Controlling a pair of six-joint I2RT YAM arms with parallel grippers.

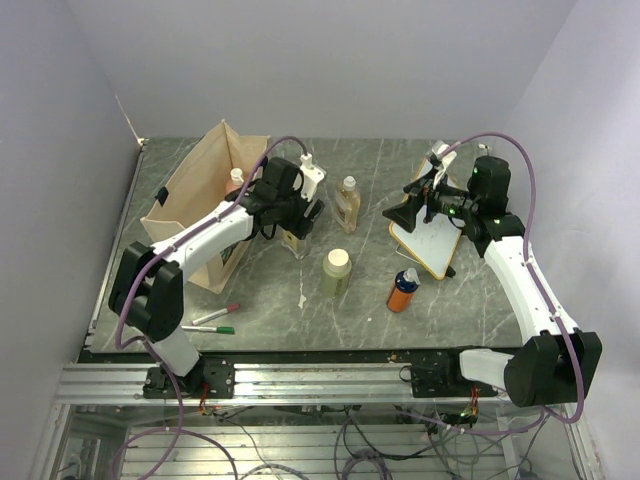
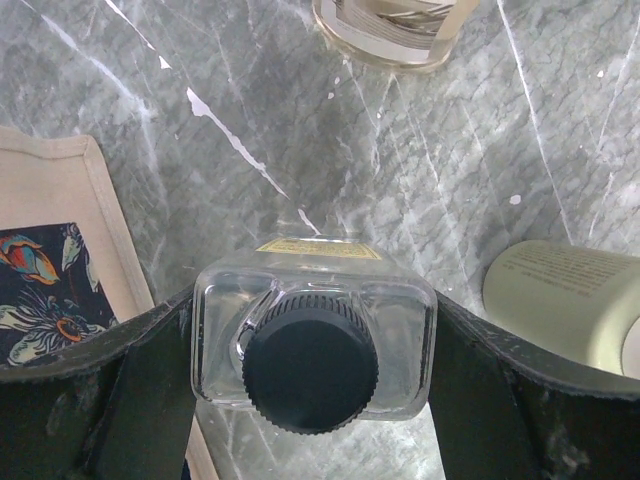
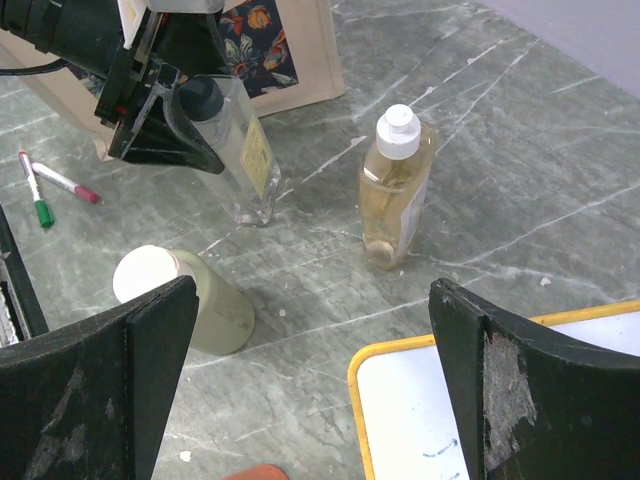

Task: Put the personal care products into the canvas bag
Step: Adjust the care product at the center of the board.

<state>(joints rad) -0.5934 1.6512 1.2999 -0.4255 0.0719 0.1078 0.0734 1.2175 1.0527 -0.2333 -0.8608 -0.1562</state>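
My left gripper (image 1: 295,230) is shut on the clear bottle with the black cap (image 2: 312,362), fingers pressed to both its sides; the bottle stands upright on the table next to the canvas bag (image 1: 195,215). The right wrist view shows the same grip on that bottle (image 3: 250,160). The salmon-pink bottle (image 1: 236,180) stands inside the bag's open top. The amber bottle (image 1: 347,203), the pale green bottle (image 1: 336,272) and the orange bottle (image 1: 403,291) stand on the table. My right gripper (image 1: 408,212) is open and empty above the whiteboard's edge, right of the amber bottle (image 3: 395,190).
The yellow-framed whiteboard (image 1: 432,243) lies under my right gripper. A red pen (image 1: 216,314) and a green pen (image 1: 210,329) lie near the front edge, in front of the bag's corner. Walls close in the table at the back and both sides.
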